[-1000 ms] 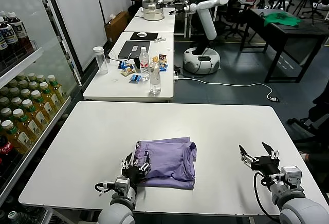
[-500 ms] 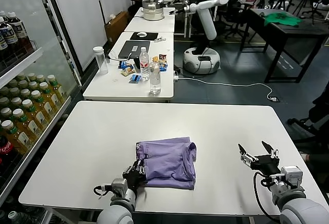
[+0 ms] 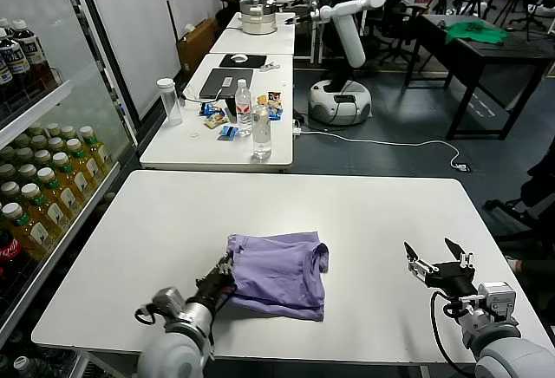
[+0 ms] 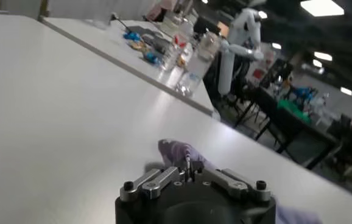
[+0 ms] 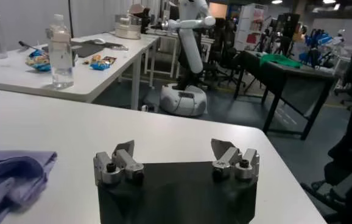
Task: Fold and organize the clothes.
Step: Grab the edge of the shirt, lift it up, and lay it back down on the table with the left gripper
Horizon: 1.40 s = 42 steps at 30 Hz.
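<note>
The clothes are one lavender T-shirt [image 3: 279, 274], lying folded in a loose block near the front middle of the white table [image 3: 364, 213]. My left gripper [image 3: 222, 280] is by the shirt's far-left corner, shut on the fabric edge. In the left wrist view the closed fingertips [image 4: 190, 168] meet the purple cloth [image 4: 177, 150] just beyond them. My right gripper [image 3: 438, 257] hovers low over the table's front right, well apart from the shirt, jaws open and empty. The right wrist view shows this gripper [image 5: 175, 149] spread wide, with the shirt [image 5: 8, 179] off to one side.
A fridge shelf of drink bottles [image 3: 39, 179] lines the left. Beyond the table stands a second table with water bottles [image 3: 260, 131], snacks and a laptop. A white robot [image 3: 342, 40] and a black table with a green cloth [image 3: 475, 33] are farther back.
My left gripper has closed on the shirt's left edge near the far corner and its arm has swung left. The shirt's near edge has shifted slightly. The right arm has barely moved.
</note>
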{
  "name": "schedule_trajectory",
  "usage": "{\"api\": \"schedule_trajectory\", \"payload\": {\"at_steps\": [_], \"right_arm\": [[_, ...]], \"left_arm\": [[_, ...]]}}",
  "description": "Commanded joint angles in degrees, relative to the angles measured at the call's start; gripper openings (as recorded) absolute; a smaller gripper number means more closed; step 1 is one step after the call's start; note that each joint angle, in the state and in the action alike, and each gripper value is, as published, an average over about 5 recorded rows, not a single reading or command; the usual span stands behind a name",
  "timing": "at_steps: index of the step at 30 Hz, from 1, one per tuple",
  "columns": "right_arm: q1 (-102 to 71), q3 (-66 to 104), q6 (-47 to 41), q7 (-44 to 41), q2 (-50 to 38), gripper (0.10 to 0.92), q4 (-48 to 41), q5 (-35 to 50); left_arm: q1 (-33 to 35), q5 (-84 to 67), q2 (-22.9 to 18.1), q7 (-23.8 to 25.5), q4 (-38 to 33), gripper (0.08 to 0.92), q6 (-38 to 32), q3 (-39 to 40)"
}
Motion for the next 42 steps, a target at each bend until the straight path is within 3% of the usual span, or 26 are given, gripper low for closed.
{"api": "schedule_trajectory", "payload": {"at_steps": [1, 7, 11, 14, 17, 20, 25, 33, 38, 42], "right_arm": [[0.1, 0.1, 0.1, 0.0, 0.1, 0.823, 0.1, 0.2], [0.5, -0.1, 0.3, -0.1, 0.3, 0.823, -0.2, 0.3], [0.4, -0.1, 0.4, -0.1, 0.6, 0.823, -0.2, 0.4], [0.1, 0.1, 0.6, -0.2, 0.6, 0.823, -0.1, 0.4], [-0.2, 0.6, 0.7, -0.2, 0.6, 0.823, 0.0, 0.6], [-0.4, 1.0, 0.7, -0.2, 0.7, 0.823, 0.0, 0.8], [-0.5, 1.7, 0.9, -0.2, 0.6, 0.823, 0.3, 1.1], [-0.4, 3.6, 1.0, -0.3, -0.8, 0.823, 0.2, 3.2], [0.5, 3.7, 1.0, -0.4, -1.8, 0.823, -0.2, 4.0], [2.1, 2.5, 0.9, -0.2, -2.5, 0.823, -0.8, 4.3]], "left_arm": [[0.0, -24.4, 7.5, 0.2, -3.6, 0.116, 0.8, -21.3], [-1.2, -32.1, 16.6, 0.6, -5.1, 0.116, 3.0, -32.1], [-2.0, -29.8, 17.5, 1.3, -10.1, 0.116, 3.1, -29.7], [-2.3, -21.2, 14.8, 2.7, -13.4, 0.116, 3.0, -20.1], [-3.6, -7.8, 9.8, 5.3, -12.0, 0.116, 2.7, -6.1], [-6.0, 5.3, 4.3, 8.0, -5.3, 0.116, 2.1, 6.6], [-10.9, 24.3, -2.7, 11.4, 10.0, 0.116, 0.5, 20.9], [-19.8, 29.4, -9.1, 11.6, 17.2, 0.116, 1.3, 28.9], [-21.0, 31.2, -8.6, 12.9, 19.9, 0.141, 1.3, 29.8], [-18.7, 31.2, -7.0, 13.6, 15.7, 0.239, -1.2, 28.2]]}}
